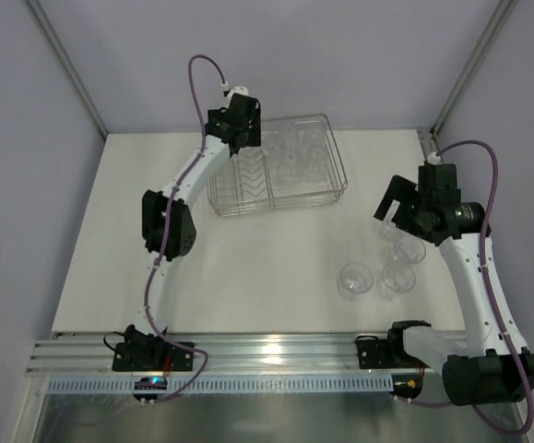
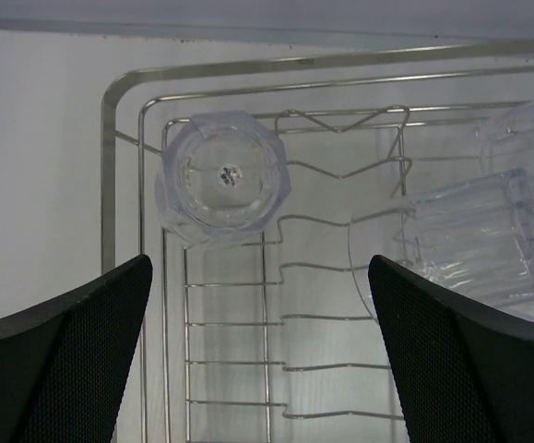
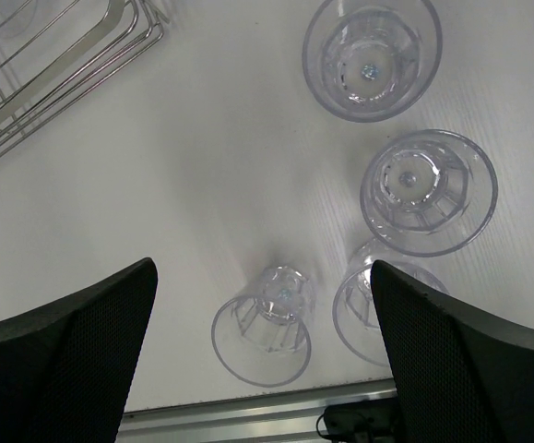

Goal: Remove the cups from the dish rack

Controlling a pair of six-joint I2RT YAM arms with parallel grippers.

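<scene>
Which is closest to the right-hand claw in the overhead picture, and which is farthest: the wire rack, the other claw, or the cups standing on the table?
1. The unloaded cups: right beside the right gripper, on the right side.
2. The dish rack: farther back, toward the middle.
3. The left gripper: over the rack's far left end.
</scene>
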